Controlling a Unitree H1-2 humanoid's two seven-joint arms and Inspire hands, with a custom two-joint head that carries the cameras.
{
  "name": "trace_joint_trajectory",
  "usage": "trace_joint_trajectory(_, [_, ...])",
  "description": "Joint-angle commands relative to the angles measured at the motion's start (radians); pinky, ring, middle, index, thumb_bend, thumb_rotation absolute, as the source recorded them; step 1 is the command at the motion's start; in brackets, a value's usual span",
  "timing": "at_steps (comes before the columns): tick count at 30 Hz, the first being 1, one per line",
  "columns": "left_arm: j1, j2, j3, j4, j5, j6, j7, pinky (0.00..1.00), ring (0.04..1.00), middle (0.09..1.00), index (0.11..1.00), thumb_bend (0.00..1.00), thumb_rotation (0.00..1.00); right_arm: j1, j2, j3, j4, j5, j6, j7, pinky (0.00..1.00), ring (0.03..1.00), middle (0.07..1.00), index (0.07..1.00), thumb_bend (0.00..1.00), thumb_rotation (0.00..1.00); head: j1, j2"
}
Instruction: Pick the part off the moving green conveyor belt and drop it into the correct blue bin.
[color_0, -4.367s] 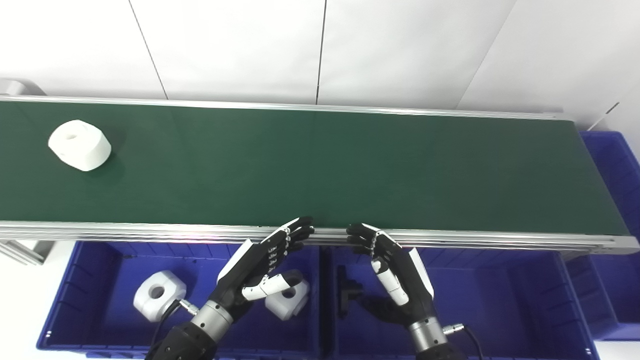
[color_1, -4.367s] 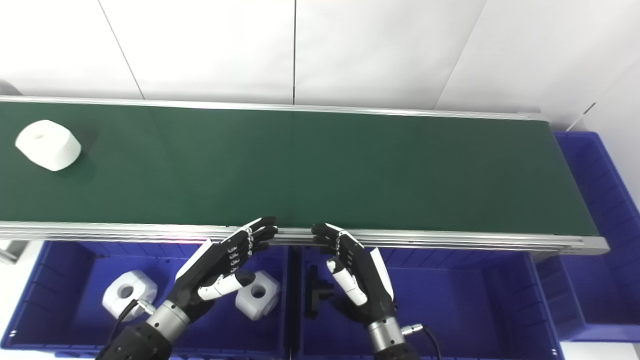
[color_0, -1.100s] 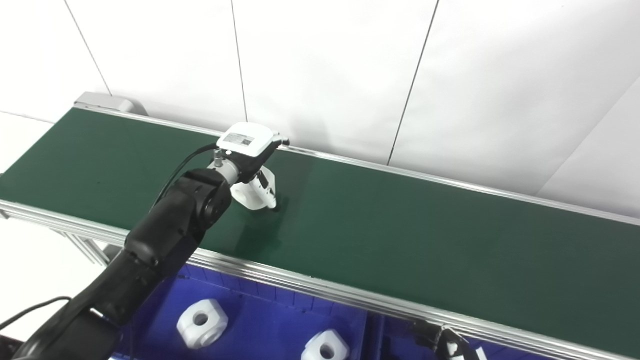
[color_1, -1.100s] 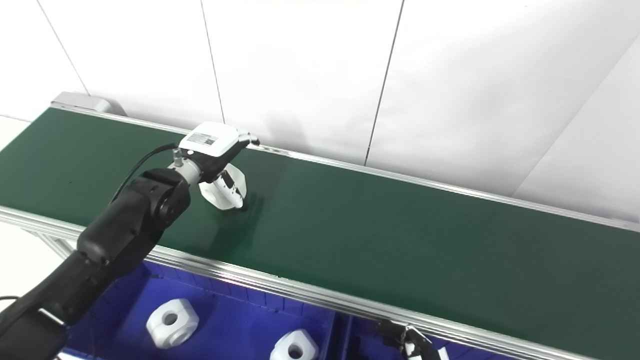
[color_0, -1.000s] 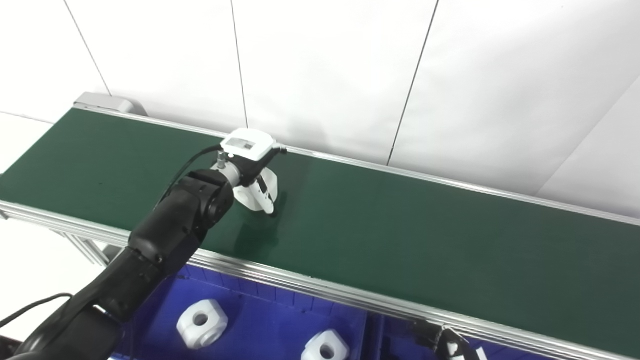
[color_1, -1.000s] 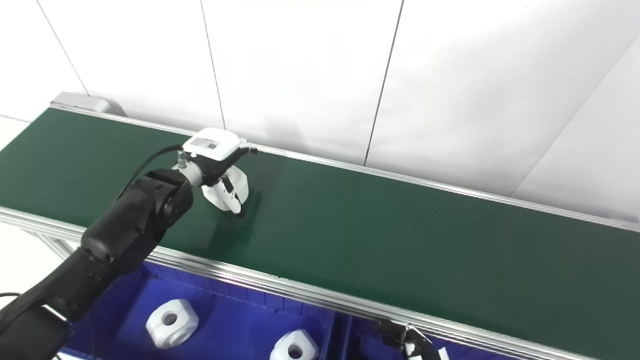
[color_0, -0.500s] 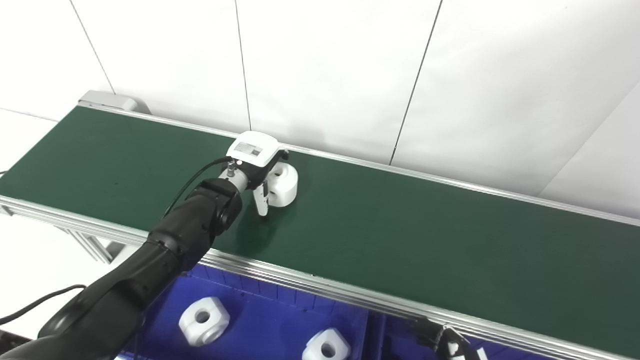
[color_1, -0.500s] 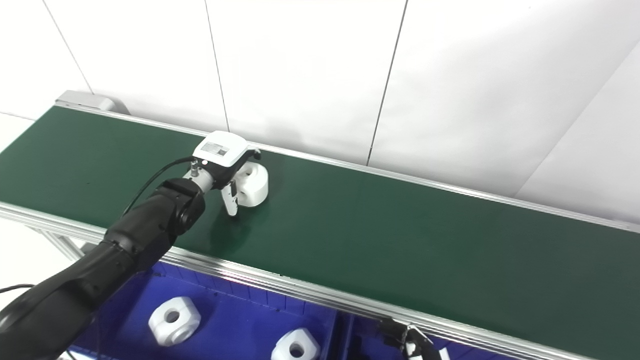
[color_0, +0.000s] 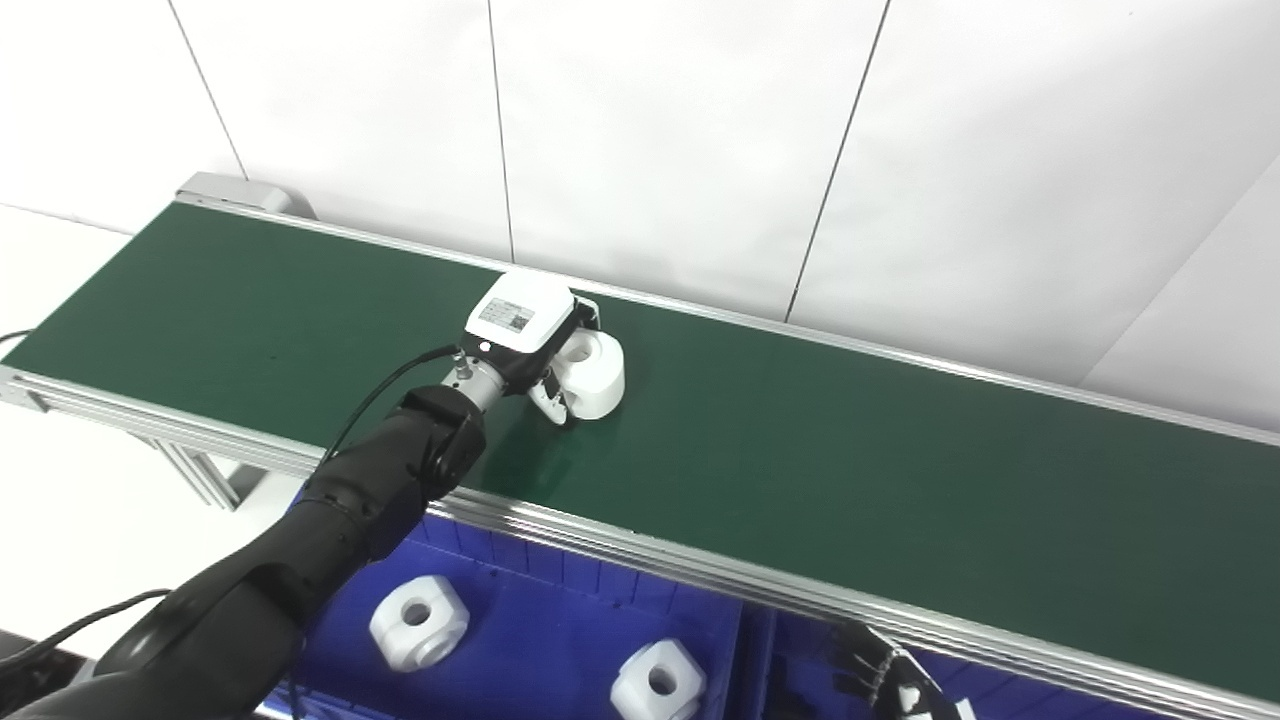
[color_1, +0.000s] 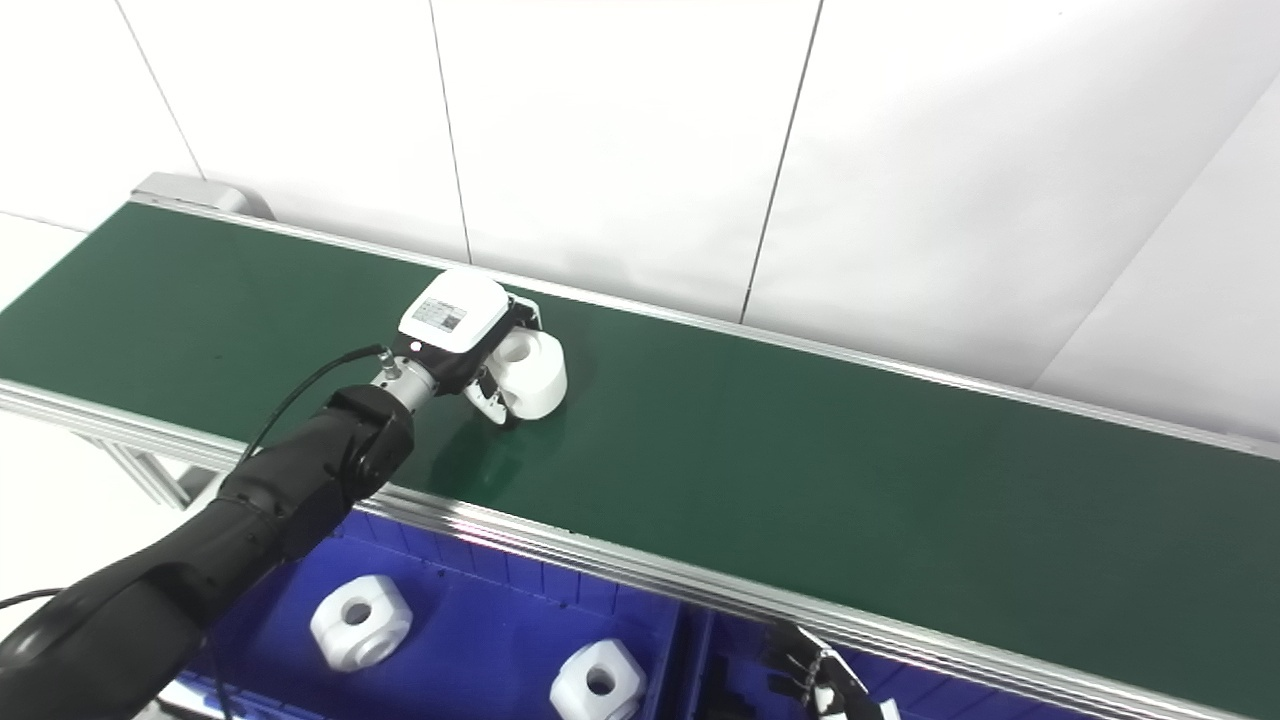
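A white rounded part with a centre hole (color_0: 597, 371) sits on the green conveyor belt (color_0: 900, 480), near its far rail. My left hand (color_0: 530, 335) reaches over the belt and is wrapped on the part: fingers behind it, thumb (color_0: 551, 401) curled against its near side. The part still rests on the belt. Of my right hand (color_0: 893, 682) only a few fingertips show at the bottom edge, below the belt's near rail; I cannot tell how it is set.
A blue bin (color_0: 540, 590) below the belt's near rail holds two similar white parts (color_0: 418, 620) (color_0: 657, 682). A second blue bin (color_0: 800, 650) adjoins it on the right. A white panelled wall stands right behind the belt.
The part has travelled right along the belt and my left hand followed it. The thumb, straight down beside the part half a second ago, now curls against it. The camera has shifted slightly.
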Motion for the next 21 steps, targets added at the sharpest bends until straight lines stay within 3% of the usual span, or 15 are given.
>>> trace_joint_trajectory(1, [-0.036, 0.021, 0.022, -0.051, -0.029, -0.001, 0.012, 0.38, 0.426, 0.452, 0.512, 0.52, 0.0, -0.012, 0.0, 0.001, -0.025, -0.003, -0.055, 0.001, 0.75, 0.784, 0.794, 0.777, 0.69, 0.95, 0.001, 0.001])
trace_joint_trajectory(7, [-0.003, 0.046, 0.038, -0.176, -0.057, 0.002, -0.055, 0.4, 0.424, 0.46, 0.505, 0.52, 0.0, -0.004, 0.001, 0.011, -0.039, -0.023, -0.055, -0.02, 0.73, 0.783, 0.793, 0.773, 0.71, 0.96, -0.003, 0.012])
trace_joint_trajectory(10, [0.042, 0.066, 0.062, -0.336, -0.081, 0.017, -0.136, 0.42, 0.438, 0.484, 0.492, 0.52, 0.0, 0.001, 0.003, 0.015, -0.052, -0.027, -0.056, -0.03, 0.72, 0.778, 0.788, 0.768, 0.72, 0.96, -0.006, 0.026])
trace_joint_trajectory(11, [0.066, 0.073, 0.073, -0.423, -0.096, 0.027, -0.178, 0.43, 0.44, 0.486, 0.491, 0.52, 0.0, 0.004, 0.003, 0.016, -0.061, -0.027, -0.056, -0.033, 0.72, 0.776, 0.787, 0.768, 0.72, 0.96, -0.001, 0.051])
trace_joint_trajectory(17, [0.233, 0.101, 0.112, -0.892, -0.137, 0.103, -0.426, 0.4, 0.427, 0.461, 0.506, 0.52, 0.0, 0.015, 0.003, 0.027, -0.106, -0.022, -0.055, -0.029, 0.74, 0.778, 0.791, 0.781, 0.68, 0.96, 0.006, 0.1])
trace_joint_trajectory(19, [0.293, 0.109, 0.118, -0.995, -0.135, 0.099, -0.483, 0.38, 0.376, 0.429, 0.517, 0.52, 0.0, 0.019, 0.003, 0.033, -0.122, -0.008, -0.054, -0.026, 0.75, 0.785, 0.794, 0.785, 0.68, 0.95, 0.008, 0.125])
trace_joint_trajectory(21, [0.325, 0.108, 0.13, -1.052, -0.132, 0.101, -0.531, 0.42, 0.402, 0.45, 0.516, 0.52, 0.0, 0.024, 0.003, 0.037, -0.143, -0.002, -0.047, -0.028, 0.77, 0.789, 0.794, 0.786, 0.7, 0.94, 0.008, 0.153])
